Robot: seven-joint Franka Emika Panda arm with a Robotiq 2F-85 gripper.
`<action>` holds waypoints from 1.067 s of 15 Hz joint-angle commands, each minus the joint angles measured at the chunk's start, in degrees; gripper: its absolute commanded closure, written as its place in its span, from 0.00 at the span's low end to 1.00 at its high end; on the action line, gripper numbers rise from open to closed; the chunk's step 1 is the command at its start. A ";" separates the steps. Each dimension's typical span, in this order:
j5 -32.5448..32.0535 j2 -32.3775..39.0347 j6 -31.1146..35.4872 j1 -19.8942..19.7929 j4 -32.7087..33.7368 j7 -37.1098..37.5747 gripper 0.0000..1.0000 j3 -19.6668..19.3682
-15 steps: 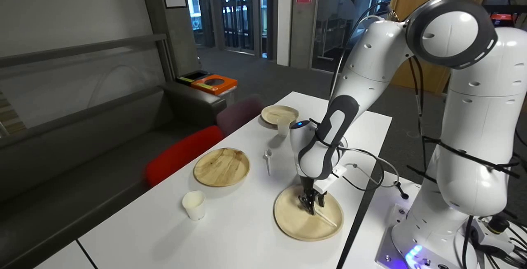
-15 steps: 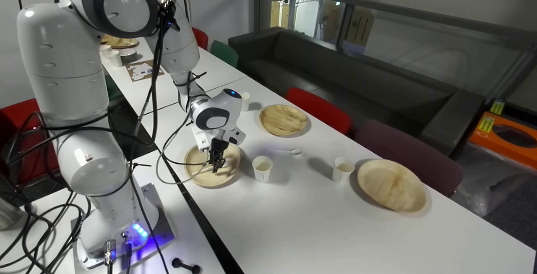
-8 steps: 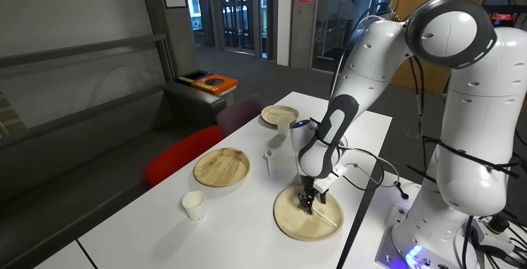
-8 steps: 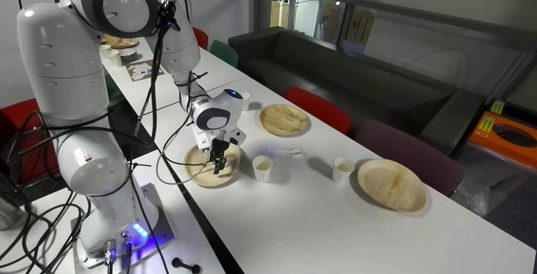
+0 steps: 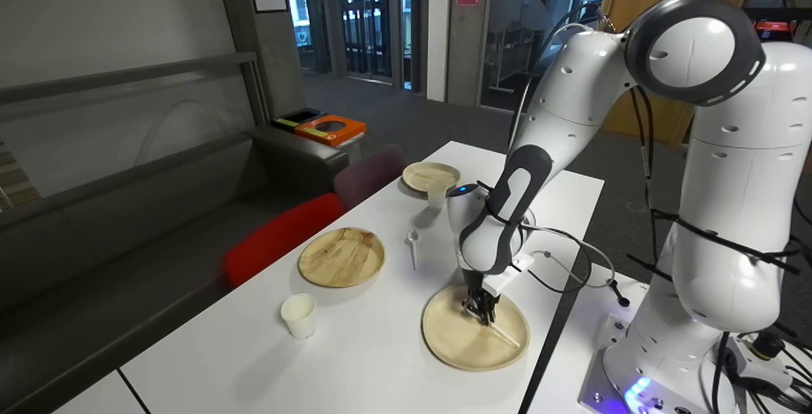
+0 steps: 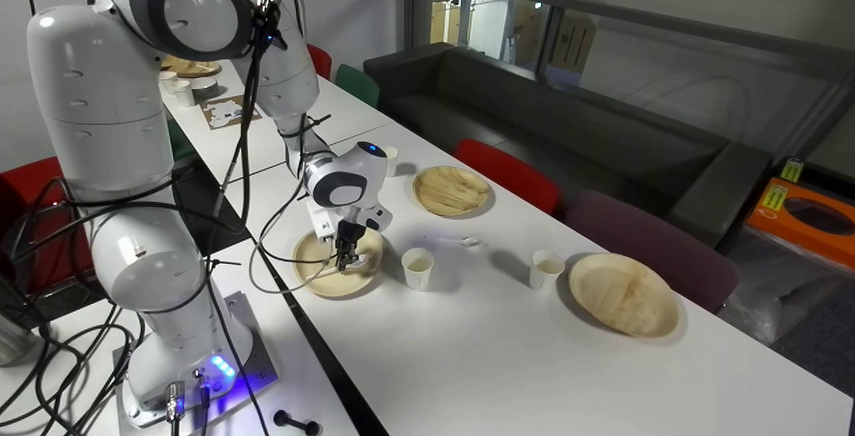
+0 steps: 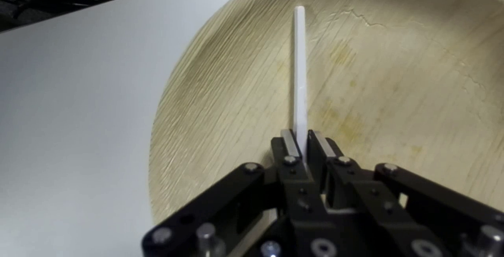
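Your jaws pinch the spoon (image 7: 300,80) partway along, a good spot; it's likely light and slippery, one end hard to see.

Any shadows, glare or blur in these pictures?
In an exterior view, a pale tapered cup casts a soft shadow; in both exterior views, highlights fleck the white arm; in the wrist view, the black gripper looks slightly soft towards the bottom.

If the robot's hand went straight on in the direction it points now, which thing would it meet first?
Probably the tan plate: the hand points down at it, with the white utensil between its fingers. Whether there is a gap above the plate, or they touch it, I cannot tell.
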 commanded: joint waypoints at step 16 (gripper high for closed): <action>-0.80 -1.76 1.03 0.22 -0.38 -2.43 0.98 0.68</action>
